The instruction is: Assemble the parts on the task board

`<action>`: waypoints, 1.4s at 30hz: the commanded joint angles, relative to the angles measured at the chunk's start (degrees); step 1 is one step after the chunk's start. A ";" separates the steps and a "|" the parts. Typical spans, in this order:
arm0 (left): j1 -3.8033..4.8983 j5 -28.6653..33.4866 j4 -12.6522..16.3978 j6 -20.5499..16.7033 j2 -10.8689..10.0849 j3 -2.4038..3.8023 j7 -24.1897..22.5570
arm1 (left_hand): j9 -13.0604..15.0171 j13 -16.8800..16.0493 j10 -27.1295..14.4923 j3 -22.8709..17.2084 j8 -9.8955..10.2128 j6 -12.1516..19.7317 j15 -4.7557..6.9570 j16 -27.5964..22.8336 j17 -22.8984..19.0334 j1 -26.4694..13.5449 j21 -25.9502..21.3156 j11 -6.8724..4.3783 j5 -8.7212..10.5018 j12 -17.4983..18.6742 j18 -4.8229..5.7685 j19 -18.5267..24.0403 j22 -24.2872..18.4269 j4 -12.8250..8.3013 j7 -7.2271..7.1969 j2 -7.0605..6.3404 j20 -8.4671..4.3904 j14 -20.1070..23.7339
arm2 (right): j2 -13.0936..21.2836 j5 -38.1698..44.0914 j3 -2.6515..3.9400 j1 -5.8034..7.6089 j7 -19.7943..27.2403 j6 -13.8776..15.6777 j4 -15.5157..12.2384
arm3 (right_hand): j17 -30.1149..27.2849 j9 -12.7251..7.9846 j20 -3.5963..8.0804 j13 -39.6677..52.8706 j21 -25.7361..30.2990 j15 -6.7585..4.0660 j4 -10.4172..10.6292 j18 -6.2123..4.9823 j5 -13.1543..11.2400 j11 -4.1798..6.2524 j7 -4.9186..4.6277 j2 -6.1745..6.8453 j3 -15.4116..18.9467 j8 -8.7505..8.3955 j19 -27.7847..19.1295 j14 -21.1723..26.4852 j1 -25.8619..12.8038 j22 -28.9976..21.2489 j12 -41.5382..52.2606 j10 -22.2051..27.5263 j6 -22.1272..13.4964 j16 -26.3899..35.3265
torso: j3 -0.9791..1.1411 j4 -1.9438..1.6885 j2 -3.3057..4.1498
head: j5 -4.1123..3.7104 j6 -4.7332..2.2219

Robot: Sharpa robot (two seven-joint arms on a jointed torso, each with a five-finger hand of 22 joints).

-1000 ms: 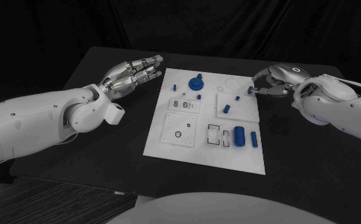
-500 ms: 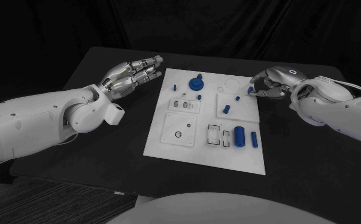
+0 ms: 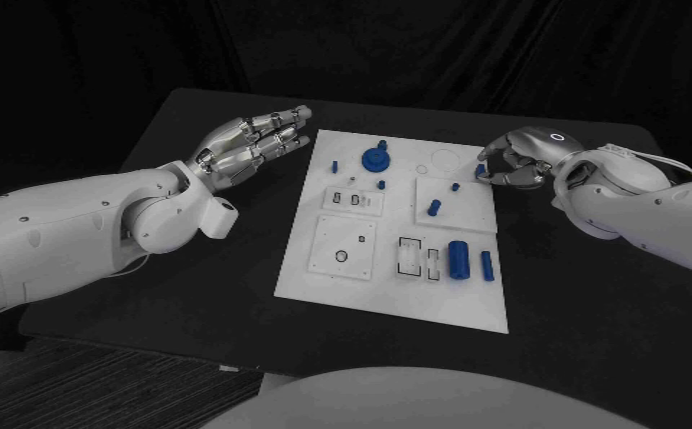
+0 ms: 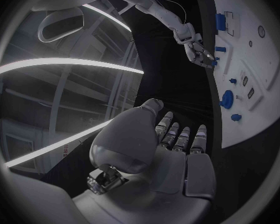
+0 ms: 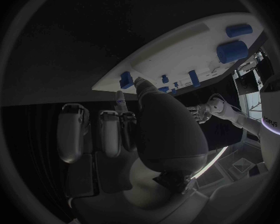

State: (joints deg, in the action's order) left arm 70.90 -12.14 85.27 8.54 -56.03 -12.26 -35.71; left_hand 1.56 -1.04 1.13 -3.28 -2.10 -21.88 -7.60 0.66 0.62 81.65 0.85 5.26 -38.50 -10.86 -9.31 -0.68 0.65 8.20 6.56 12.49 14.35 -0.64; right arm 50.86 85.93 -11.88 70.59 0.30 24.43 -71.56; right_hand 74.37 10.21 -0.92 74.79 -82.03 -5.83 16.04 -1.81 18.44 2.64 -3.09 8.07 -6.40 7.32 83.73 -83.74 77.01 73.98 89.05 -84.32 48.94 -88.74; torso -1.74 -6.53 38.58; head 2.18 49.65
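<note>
Right now the small blue part [image 3: 479, 170] sits at the far right edge of the white board [image 3: 346, 274], directly against the fingertips of the right hand [image 3: 515, 163], which reaches in from the right over the dark worktop [image 3: 188, 279]. That hand is curled toward the piece, and it looks pinched between thumb and a finger, though the contact is too small to be sure. The right hand is by far the nearer one; the part lies just to its left, on the board side. Across the board, the left hand [image 3: 257, 144] hovers off the far left corner, fingers straight and side by side, holding nothing. Other blue parts lie well apart from both hands: a round knob [image 3: 376, 159] toward the far side, a large cylinder [image 3: 459, 260] and a slim bar [image 3: 488, 266] near the right, both with long axes running near to far.
</note>
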 commanded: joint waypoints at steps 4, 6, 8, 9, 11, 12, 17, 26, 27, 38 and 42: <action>-0.10 0.03 0.08 0.73 -0.01 0.05 -0.73 | 0.89 -0.60 -0.08 -2.87 -0.50 0.60 -0.48 0.33 -0.21 0.29 -0.04 0.39 -0.92 -0.52 -0.99 -0.29 -0.04 -0.65 -0.08 0.19 0.26 -0.04 | -0.16 0.05 0.02 -0.20 -0.20 -0.52 0.38 | 13.57 -0.33 -0.15 15.21 -0.12 0.42 -0.30 -0.23 2.10 -0.57 -0.01 -0.56 -0.95 0.65 2.35 -5.75 1.51 12.94 0.95 -5.68 0.81 0.31 | -0.04 0.00 0.04 | 0.09 -0.21; -0.11 0.03 0.07 0.77 0.03 0.05 -0.71 | 0.89 -0.60 -0.08 -2.87 -0.50 0.60 -0.48 0.33 -0.21 0.29 -0.04 0.39 -0.92 -0.52 -0.99 -0.29 -0.04 -0.65 -0.08 0.19 0.26 -0.04 | -0.24 0.05 0.02 -0.21 -0.25 -0.64 0.48 | 13.56 -0.26 -0.16 15.21 -0.12 0.43 -0.38 -0.22 2.60 -0.58 -0.02 -0.61 -1.04 0.75 2.36 -5.75 1.67 12.95 0.95 -5.68 0.99 0.32 | -0.01 0.01 0.02 | 0.09 -0.15; -0.12 0.03 0.05 0.79 0.05 0.05 -0.70 | 0.89 -0.60 -0.08 -2.87 -0.50 0.60 -0.48 0.33 -0.21 0.29 -0.04 0.39 -0.92 -0.52 -0.99 -0.29 -0.04 -0.65 -0.08 0.19 0.26 -0.04 | -0.33 0.05 0.02 -0.22 -0.30 -0.77 0.58 | 13.53 -0.21 -0.17 15.21 -0.08 0.44 -0.49 -0.23 3.20 -0.59 -0.03 -0.65 -1.15 0.82 2.36 -5.74 1.88 12.96 0.95 -5.68 1.08 0.34 | 0.02 0.00 0.01 | 0.10 -0.06; -0.12 0.03 0.05 0.80 0.06 0.05 -0.69 | 0.89 -0.60 -0.08 -2.87 -0.50 0.60 -0.48 0.33 -0.21 0.29 -0.04 0.39 -0.92 -0.52 -0.99 -0.29 -0.04 -0.65 -0.08 0.19 0.26 -0.04 | -0.38 0.05 0.02 -0.22 -0.32 -0.83 0.63 | 13.56 -0.20 -0.17 15.21 -0.11 0.44 -0.50 -0.22 3.36 -0.59 -0.04 -0.69 -1.19 0.84 2.37 -5.75 1.92 12.97 0.95 -5.68 1.11 0.32 | 0.01 0.01 0.01 | 0.12 -0.01; -0.12 0.03 0.04 0.82 0.06 0.05 -0.68 | 0.89 -0.60 -0.08 -2.87 -0.50 0.60 -0.48 0.33 -0.21 0.29 -0.04 0.39 -0.92 -0.52 -0.99 -0.29 -0.04 -0.65 -0.08 0.19 0.26 -0.04 | -0.44 0.05 0.02 -0.22 -0.35 -0.93 0.71 | 13.55 -0.19 -0.17 15.21 -0.06 0.44 -0.51 -0.23 3.41 -0.59 -0.04 -0.69 -1.20 0.84 2.35 -5.74 1.93 12.95 0.95 -5.68 1.13 0.33 | 0.01 0.04 0.01 | 0.17 -0.01; -0.13 0.03 0.05 0.82 0.05 0.05 -0.68 | 0.89 -0.60 -0.08 -2.87 -0.50 0.60 -0.48 0.33 -0.21 0.29 -0.04 0.39 -0.92 -0.52 -0.99 -0.29 -0.04 -0.65 -0.08 0.19 0.26 -0.04 | -0.47 0.05 0.02 -0.23 -0.37 -0.97 0.74 | 13.55 -0.18 -0.17 15.21 -0.05 0.44 -0.52 -0.23 3.48 -0.59 -0.05 -0.70 -1.22 0.86 2.35 -5.75 1.96 12.95 0.95 -5.68 1.16 0.33 | 0.01 0.03 0.02 | 0.20 0.00; -0.14 0.03 0.07 0.84 -0.02 0.05 -0.64 | 0.89 -0.60 -0.08 -2.87 -0.50 0.60 -0.48 0.33 -0.21 0.29 -0.04 0.39 -0.92 -0.52 -0.99 -0.29 -0.04 -0.65 -0.08 0.19 0.26 -0.04 | -0.59 0.05 0.02 -0.23 -0.49 -1.21 0.93 | 13.53 -0.08 -0.18 15.21 -0.02 0.46 -0.59 -0.24 3.69 -0.61 -0.07 -0.72 -1.28 1.02 2.34 -5.74 2.06 12.95 0.95 -5.68 1.42 0.34 | -0.02 0.01 0.02 | 0.18 0.10; -0.16 0.03 0.02 0.93 0.04 0.05 -0.64 | 0.89 -0.60 -0.08 -2.87 -0.50 0.60 -0.48 0.33 -0.21 0.29 -0.04 0.39 -0.92 -0.52 -0.99 -0.29 -0.04 -0.65 -0.08 0.19 0.26 -0.04 | -0.81 0.05 0.02 -0.24 -0.71 -1.52 1.12 | 13.43 0.54 -0.23 15.21 0.12 0.52 -0.98 -0.26 3.91 -0.71 -0.18 -0.81 -1.49 1.89 2.30 -5.71 2.52 12.96 0.95 -5.68 2.82 0.43 | -0.03 -0.03 0.00 | 0.10 0.28; -0.16 0.03 0.00 0.97 0.05 0.05 -0.60 | 0.89 -0.60 -0.08 -2.87 -0.50 0.60 -0.48 0.33 -0.21 0.29 -0.04 0.39 -0.92 -0.52 -0.99 -0.29 -0.04 -0.65 -0.08 0.19 0.26 -0.04 | -0.84 0.05 0.02 -0.24 -0.74 -1.54 1.15 | 13.41 0.70 -0.24 15.21 0.15 0.52 -1.03 -0.27 3.89 -0.71 -0.17 -0.86 -1.52 2.10 2.30 -5.71 2.57 12.95 0.95 -5.68 3.15 0.44 | -0.01 -0.04 0.01 | 0.07 0.31; -0.19 0.03 -0.02 1.14 -0.01 0.05 -0.38 | 0.89 -0.60 -0.09 -3.09 -0.49 0.64 -0.55 0.36 -0.20 0.25 -0.05 0.43 -0.92 -0.55 -0.98 -0.29 -0.05 -0.69 -0.05 0.15 0.30 -0.06 | -1.14 0.05 0.03 -0.25 -1.07 -1.93 1.45 | 13.28 2.01 -0.21 15.21 0.42 0.45 -1.72 -0.32 3.67 -0.59 0.01 -1.17 -1.70 3.50 2.21 -5.67 3.12 12.93 0.95 -5.68 5.12 0.55 | -0.02 0.01 0.01 | 0.12 0.35; -0.20 0.03 -0.04 1.17 0.02 0.05 -0.37 | 0.89 -0.60 -0.09 -3.09 -0.49 0.64 -0.55 0.36 -0.20 0.25 -0.05 0.43 -0.92 -0.55 -0.98 -0.29 -0.05 -0.69 -0.05 0.15 0.30 -0.06 | -1.20 0.05 0.03 -0.25 -1.08 -1.90 1.51 | 13.28 2.43 -0.19 15.21 0.39 0.43 -1.87 -0.31 3.49 -0.57 0.03 -1.28 -1.69 3.86 2.23 -5.67 3.16 12.96 0.95 -5.68 5.54 0.55 | -0.02 0.02 0.02 | 0.10 0.35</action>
State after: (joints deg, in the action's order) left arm 70.79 -12.14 85.19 8.90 -56.07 -12.26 -35.52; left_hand 1.56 -1.04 1.13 -3.28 -2.10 -21.69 -7.60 0.66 0.62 81.65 0.85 5.26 -38.50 -10.86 -9.30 -0.68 0.64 8.19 6.76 12.49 14.35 -0.64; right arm 49.67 85.89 -11.88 70.50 0.13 22.90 -70.13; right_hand 74.37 11.67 -0.92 74.79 -82.02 -5.48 14.69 -1.81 21.71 2.63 -3.09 6.85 -7.74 10.05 83.73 -84.09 78.80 73.98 89.05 -84.32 53.87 -88.73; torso -1.75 -6.54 38.59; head 2.28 50.00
